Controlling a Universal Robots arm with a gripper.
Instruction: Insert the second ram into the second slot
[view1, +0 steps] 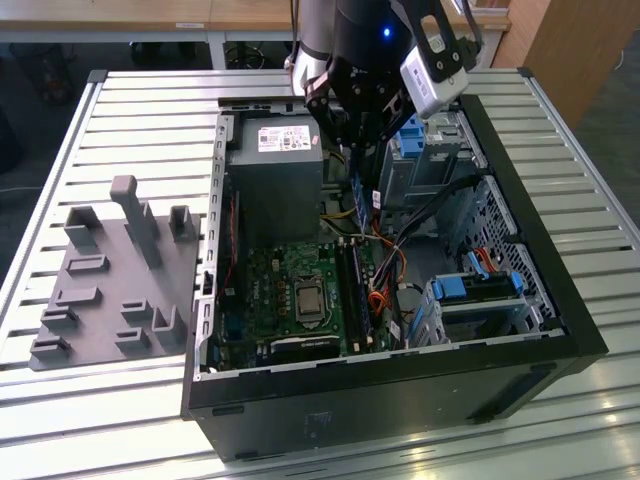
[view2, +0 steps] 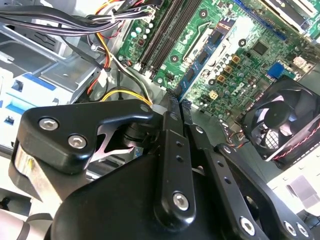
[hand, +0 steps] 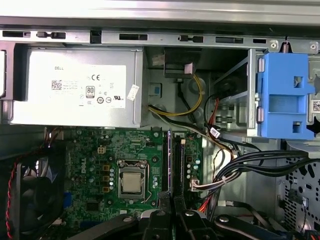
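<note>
Exterior view — claw (view1: 362, 150) tight on second ram (view1: 366, 190) — over the motherboard (view1: 290, 285).

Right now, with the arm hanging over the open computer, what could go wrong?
The gripper appears to hold the second ram above the memory slots. If the ram comes down tilted or offset, it could jam or bend. The loose wires beside the slots might snag it.

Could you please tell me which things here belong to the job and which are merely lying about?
Job: gripper, the second ram it grips, memory slots on the motherboard.
Lying about: power supply, case fan, blue drive-bay tab, grey fixture tray.
</note>
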